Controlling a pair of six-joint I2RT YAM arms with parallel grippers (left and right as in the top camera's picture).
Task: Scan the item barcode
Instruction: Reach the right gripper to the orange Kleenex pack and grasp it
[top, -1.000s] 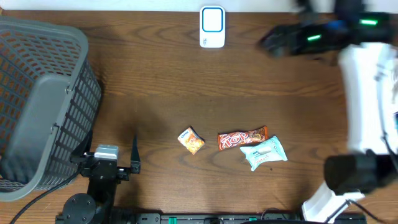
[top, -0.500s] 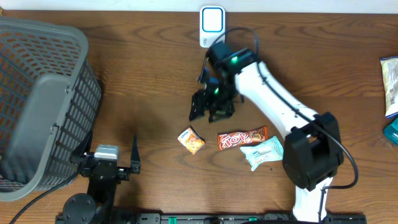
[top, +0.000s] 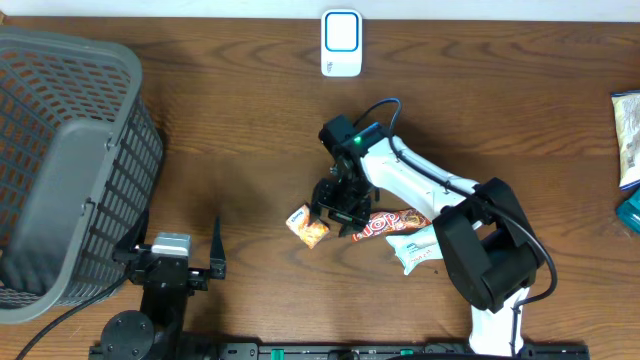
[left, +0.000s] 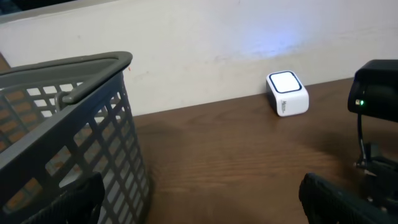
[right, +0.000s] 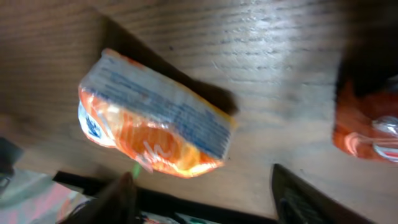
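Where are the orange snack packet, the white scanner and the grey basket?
orange snack packet (right: 155, 124): right wrist view, wrapper's middle.
white scanner (top: 341, 40): overhead view, top face.
grey basket (top: 125, 180): overhead view, mesh side wall.

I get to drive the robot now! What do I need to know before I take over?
Left gripper: open, empty, next to the grey basket.
Right gripper: open, empty, down by the orange packet, with the red Top bar on its other side.
Things: the orange packet, the Top bar and the pale blue packet lie close together mid-table. The white scanner stands at the far edge.
Done: nothing is picked up yet; all three packets lie on the table.
Left: grip one, probably the orange packet, lift it and show its barcode to the scanner.
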